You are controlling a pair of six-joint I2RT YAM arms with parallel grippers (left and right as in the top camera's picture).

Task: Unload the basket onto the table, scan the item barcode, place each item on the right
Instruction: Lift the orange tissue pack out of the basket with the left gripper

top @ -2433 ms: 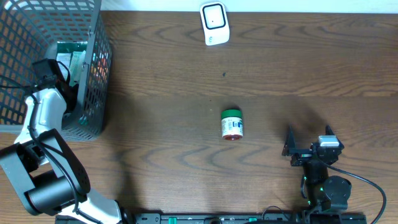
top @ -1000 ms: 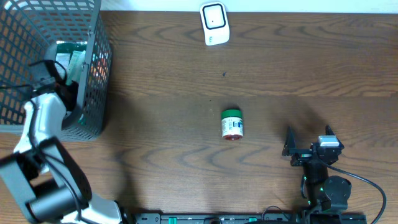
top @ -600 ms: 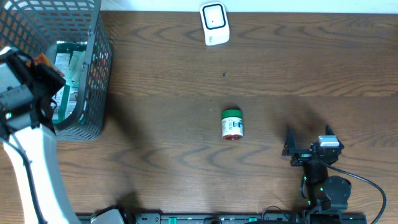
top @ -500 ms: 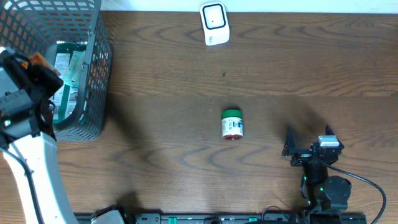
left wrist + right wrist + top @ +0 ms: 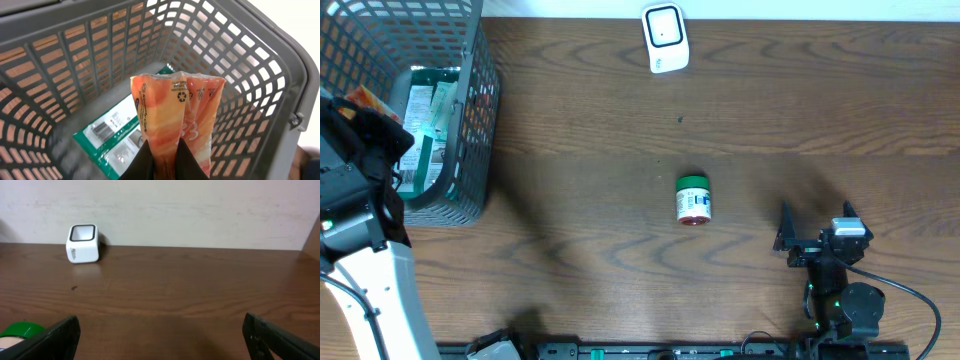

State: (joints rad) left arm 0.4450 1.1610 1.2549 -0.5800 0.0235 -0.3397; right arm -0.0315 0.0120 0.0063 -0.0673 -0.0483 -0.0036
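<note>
Left gripper (image 5: 162,159) pinches the orange pouch (image 5: 175,107), long axis upright, above the basket (image 5: 470,120). I read the scanner (image 5: 665,40) at 2 o'clock. Right gripper (image 5: 816,215) rests spread. The barcode face is possibly hidden.

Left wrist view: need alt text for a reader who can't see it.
The left claw is shut on an orange packet, holding it over the inside of a grey mesh basket. A green-and-white packet, printed with what looks like a barcode, lies on the basket floor below.
</note>
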